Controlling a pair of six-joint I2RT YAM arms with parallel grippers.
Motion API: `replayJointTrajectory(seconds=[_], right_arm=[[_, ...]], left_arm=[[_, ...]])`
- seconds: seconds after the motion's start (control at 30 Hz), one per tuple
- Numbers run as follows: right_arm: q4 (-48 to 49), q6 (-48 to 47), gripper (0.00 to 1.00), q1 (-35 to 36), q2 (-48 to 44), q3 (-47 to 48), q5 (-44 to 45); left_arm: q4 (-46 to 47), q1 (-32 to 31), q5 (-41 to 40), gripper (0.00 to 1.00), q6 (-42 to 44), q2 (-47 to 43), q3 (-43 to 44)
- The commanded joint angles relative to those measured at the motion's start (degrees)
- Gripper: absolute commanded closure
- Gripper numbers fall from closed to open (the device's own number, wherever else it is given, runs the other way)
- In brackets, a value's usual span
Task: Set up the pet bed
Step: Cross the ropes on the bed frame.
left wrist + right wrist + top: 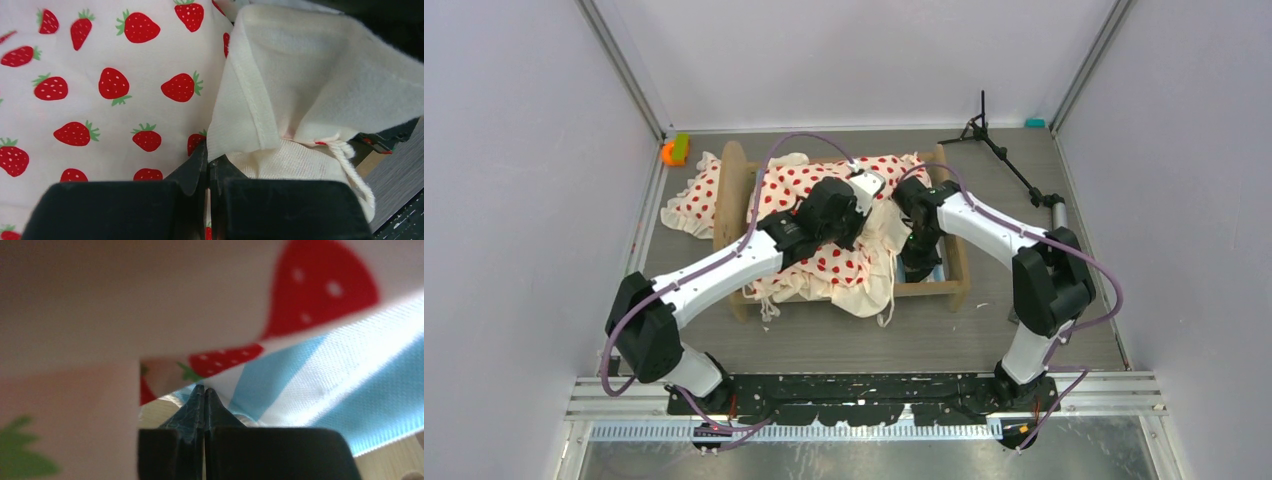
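Note:
The pet bed (pixel 732 190) is a light-wood frame lying across the middle of the table. Cream bedding (pixel 804 185) printed with red strawberries is heaped over it and spills over the front rail. My left gripper (pixel 876 195) is over the bed's middle. In the left wrist view it (pixel 209 158) is shut, and a turned-up cream corner of the bedding (pixel 300 75) meets its tips. My right gripper (pixel 921 262) points down inside the right end. It (pixel 205 388) is shut, under the bedding (pixel 150 295) and against the blue-white striped mattress (pixel 350 390).
A black tripod stand (pixel 999 155) lies at the back right, with a grey cylinder (pixel 1056 212) at its end. An orange and green object (pixel 674 150) sits in the back left corner and a teal one (pixel 1034 123) in the back right. White walls close in three sides.

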Motion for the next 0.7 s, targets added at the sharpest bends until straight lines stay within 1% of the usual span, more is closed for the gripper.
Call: replayJointTrajectory(seconds=[0.0,0.2,0.47,0.67], right_arm=[[-1.2,-3.8,1.0,0.7,6.6,-1.5,-2.9],[-4.3,-5.3,1.0,0.7,6.0,2.1,-6.0],[-4.9,-6.3,1.0,0.8,4.9,0.0,-6.6],[-2.9,-4.4,1.0,0.8,8.8,-3.7,1.3]], left_arm=[[3.8,0.3,-0.8,1.0,-1.9,1.1,-2.4],[4.3,0.2,-0.8,1.0,-2.3,1.6,-3.3],[4.6,0.2,-0.9,1.0,-2.2,2.4,-3.2],[5.2,0.3,-1.9,1.0,-2.3,3.4,-3.8]])
